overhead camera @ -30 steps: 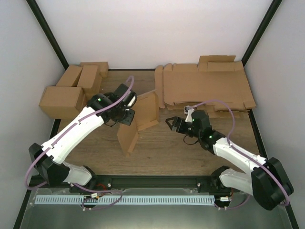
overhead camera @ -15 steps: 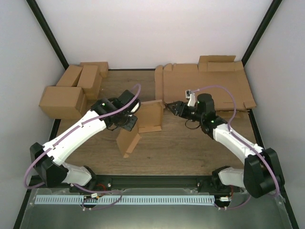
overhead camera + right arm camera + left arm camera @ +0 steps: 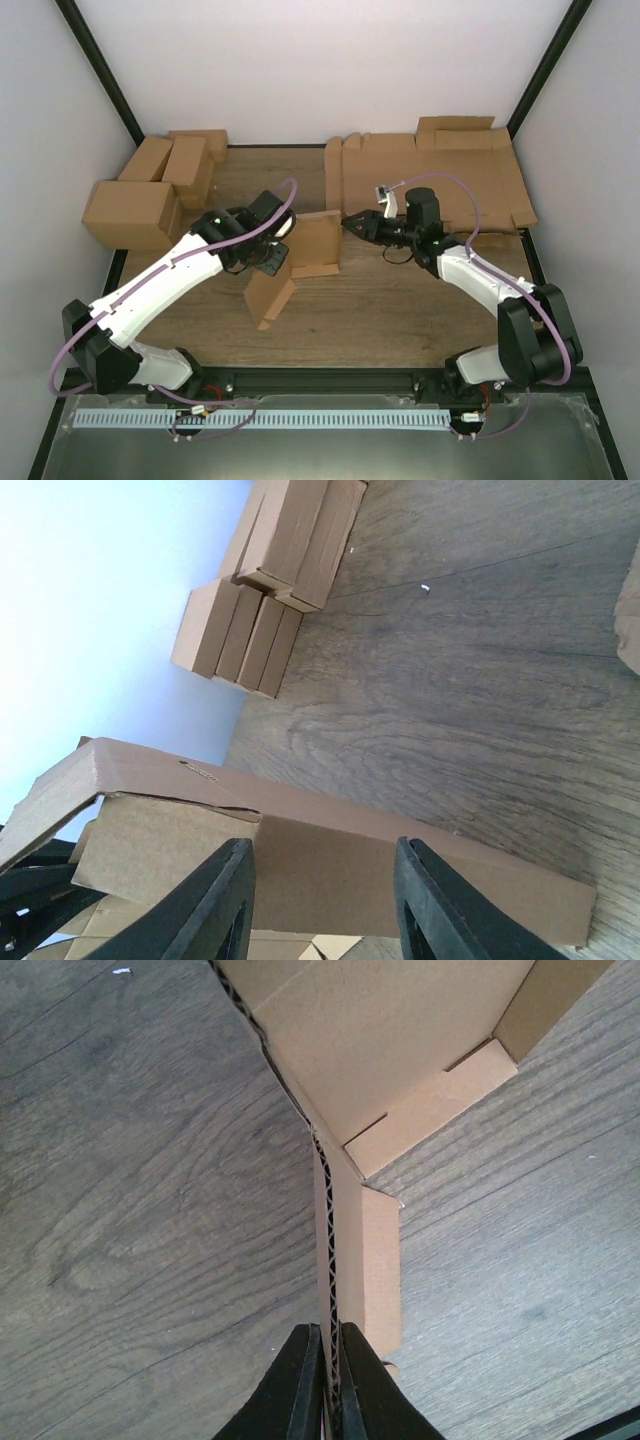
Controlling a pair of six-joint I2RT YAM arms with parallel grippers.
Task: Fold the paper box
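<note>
Right hand (image 3: 347, 222) reached upright paper box (image 3: 312, 245).

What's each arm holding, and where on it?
Left gripper pinches the paper box by the corrugated edge of an upright wall. Right gripper holds nothing; its fingers stand apart at another panel.

— What sort of place is this?
— A robot lab cell. White walls (image 3: 330, 70) in a black frame (image 3: 103, 75); left arm (image 3: 160, 280) and right arm (image 3: 480, 285) bolted at 6 o'clock on a wooden table (image 3: 390, 310).
— Anything else?
— Flat sheets (image 3: 430, 180) at 1 o'clock, finished boxes (image 3: 130, 210) at 10.
</note>
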